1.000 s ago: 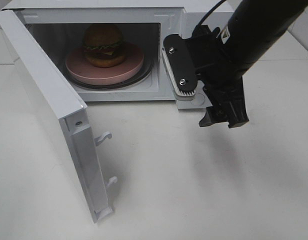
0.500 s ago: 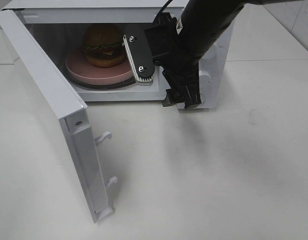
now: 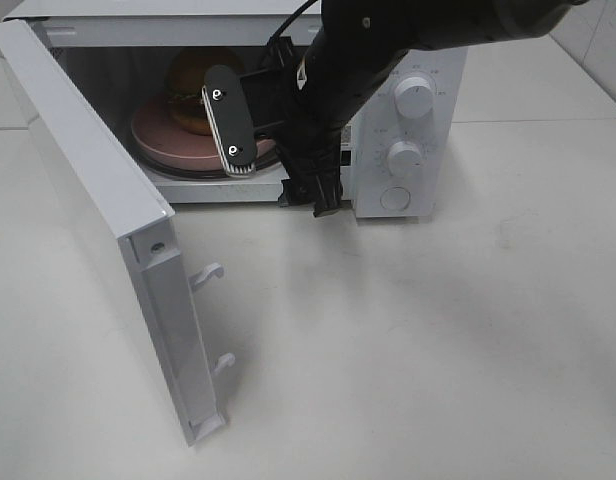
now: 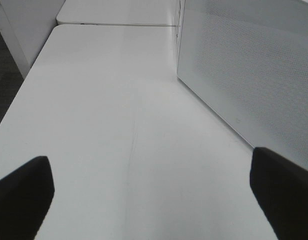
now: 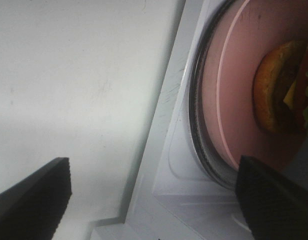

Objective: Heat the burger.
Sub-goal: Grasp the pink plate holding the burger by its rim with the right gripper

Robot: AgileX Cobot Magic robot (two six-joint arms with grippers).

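— What's nearest to you?

— The white surface point(image 3: 438, 340), bare in front. On the left the microwave door point(image 3: 98, 200) stands swung wide, its two latch hooks point(image 3: 206, 275) sticking out of the edge.

— And the arms?

— The right arm point(image 3: 378, 50) reaches in from the upper right, across the middle, to the mouth of the microwave point(image 3: 408, 40). Its right hand point(image 3: 278, 160) hangs low at the front sill of the cavity, one padded finger point(image 3: 229, 120) lying across the opening. In the right wrist view the two dark fingertips sit well apart at either side, so it is spread wide, with nothing between them.

— The left one?

— I can't see it from above. In its own wrist view the left hand point(image 4: 154, 195) is also wide, both tips at the far corners, over bare surface beside the door's perforated panel point(image 4: 249, 70).

— Where is the burger?

— Deep in the cavity. The burger point(image 3: 188, 90) sits on the pink plate point(image 3: 163, 140), which rests on the turntable, partly behind the finger. Right of the cavity are two knobs point(image 3: 415, 98) and a round button point(image 3: 395, 198).
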